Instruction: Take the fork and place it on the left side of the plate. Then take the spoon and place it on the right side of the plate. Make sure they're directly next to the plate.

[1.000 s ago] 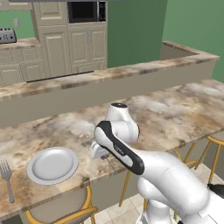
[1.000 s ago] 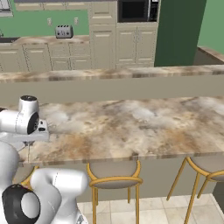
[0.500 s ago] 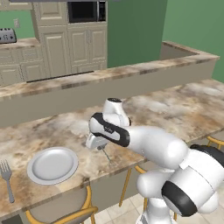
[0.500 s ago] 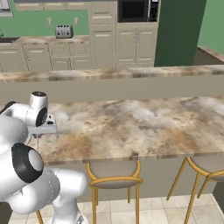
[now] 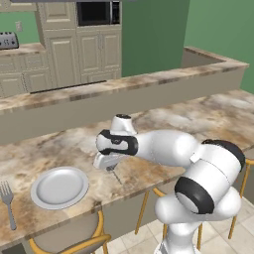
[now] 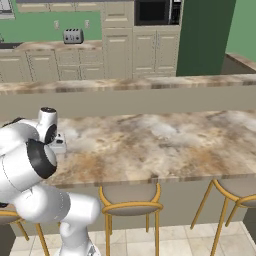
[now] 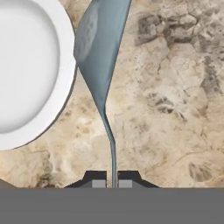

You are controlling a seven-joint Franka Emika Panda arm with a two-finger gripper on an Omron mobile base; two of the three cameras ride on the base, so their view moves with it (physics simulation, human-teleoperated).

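Observation:
A slim bluish-grey spoon (image 7: 98,48) is pinched by its handle between my gripper's (image 7: 113,181) fingers, bowl pointing away from the hand. In the hand view the bowl sits right beside the rim of the white plate (image 7: 65,74). From the left base view my gripper (image 5: 111,166) hangs low over the counter just right of the plate (image 5: 59,187), with the spoon (image 5: 117,176) slanting down toward the stone. I cannot tell whether it touches. The fork (image 5: 7,198) lies flat on the counter a little left of the plate, tines pointing away.
The marble counter (image 5: 163,124) stretches off to the right, with a raised ledge (image 5: 99,94) behind it. Wooden stools (image 6: 130,205) stand below the front edge. Cabinets, a microwave and a toaster (image 6: 73,36) line the back wall.
My hand has stayed right of the plate with the spoon in it. The arm's elbow and upper links have swung round to the right and risen higher.

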